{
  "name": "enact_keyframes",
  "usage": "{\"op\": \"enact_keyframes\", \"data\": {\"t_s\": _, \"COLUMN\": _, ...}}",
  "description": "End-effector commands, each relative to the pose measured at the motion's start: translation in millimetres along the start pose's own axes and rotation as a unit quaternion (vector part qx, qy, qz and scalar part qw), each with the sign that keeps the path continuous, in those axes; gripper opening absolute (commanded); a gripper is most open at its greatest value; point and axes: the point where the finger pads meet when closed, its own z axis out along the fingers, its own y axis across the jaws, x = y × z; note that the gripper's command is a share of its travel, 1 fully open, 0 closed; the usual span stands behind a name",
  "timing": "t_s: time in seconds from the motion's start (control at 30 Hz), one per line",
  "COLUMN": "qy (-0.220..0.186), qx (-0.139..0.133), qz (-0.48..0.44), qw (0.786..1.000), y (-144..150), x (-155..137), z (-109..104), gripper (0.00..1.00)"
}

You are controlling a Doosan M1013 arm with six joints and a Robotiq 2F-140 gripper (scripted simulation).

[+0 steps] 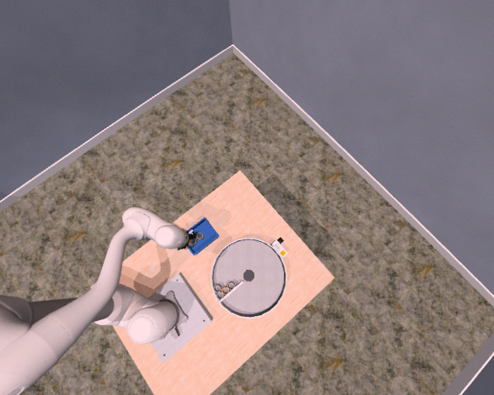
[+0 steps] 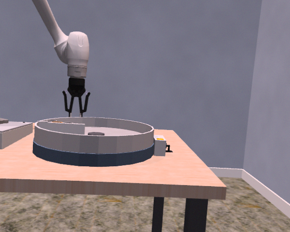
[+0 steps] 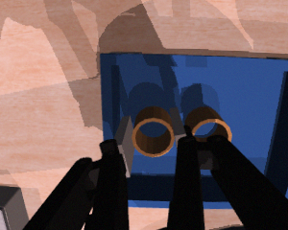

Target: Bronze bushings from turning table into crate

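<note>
the gripper [image 3: 154, 148] is seen hanging above the blue crate [image 3: 253, 92], fingers drawn in and clamped on a bronze bushing [image 3: 154, 136]. in the wrist view the ring sits between the two dark fingers, bore facing the cam. a 2nd bronze bushing [image 3: 208, 126] lies just beside it, apparently on the crate floor, partly hidden behind the right-hand finger. whether the two rings touch cannot be told.

in the top view one more bronze bushing [image 1: 225, 290] is left on the turning table [image 1: 264, 259], tucked near the white divider w/ the steel bushings [image 1: 218, 288] close around it. exact count of steel ones is too small to be made out.

handling, as judged: a bushing is a short stiff metal sleeve, dense for its size, not fragile, w/ a smooth curved outer wall that is likely slippery. it is best taken across the outer diameter, pads square on opposite sides at mid height, so it isn't squeezed out sideways. a drop from this height would prob. make it bounce or roll inside the crate, so a lower release is favoured. for the last bronze one, care w/ finger clearance is needed, as steel neighbours are packed close and could be nudged.
</note>
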Motion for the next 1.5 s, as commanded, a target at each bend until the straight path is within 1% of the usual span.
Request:
{"op": "enact_keyframes", "data": {"t_s": 0.0, "qy": 0.0, "qx": 0.0, "qz": 0.0, "qw": 1.0, "y": 0.0, "x": 0.0, "z": 0.0, "gripper": 0.0}}
{"op": "enact_keyframes", "data": {"t_s": 0.13, "qy": 0.0, "qx": 0.0, "qz": 0.0, "qw": 1.0, "y": 0.0, "x": 0.0, "z": 0.0, "gripper": 0.0}}
{"op": "enact_keyframes", "data": {"t_s": 0.17, "qy": 0.0, "qx": 0.0, "qz": 0.0, "qw": 1.0, "y": 0.0, "x": 0.0, "z": 0.0, "gripper": 0.28}}
{"op": "enact_keyframes", "data": {"t_s": 1.3, "qy": 0.0, "qx": 0.0, "qz": 0.0, "qw": 1.0, "y": 0.0, "x": 0.0, "z": -0.1, "gripper": 0.28}}
{"op": "enact_keyframes", "data": {"t_s": 1.47, "qy": 0.0, "qx": 0.0, "qz": 0.0, "qw": 1.0, "y": 0.0, "x": 0.0, "z": -2.9, "gripper": 0.28}}
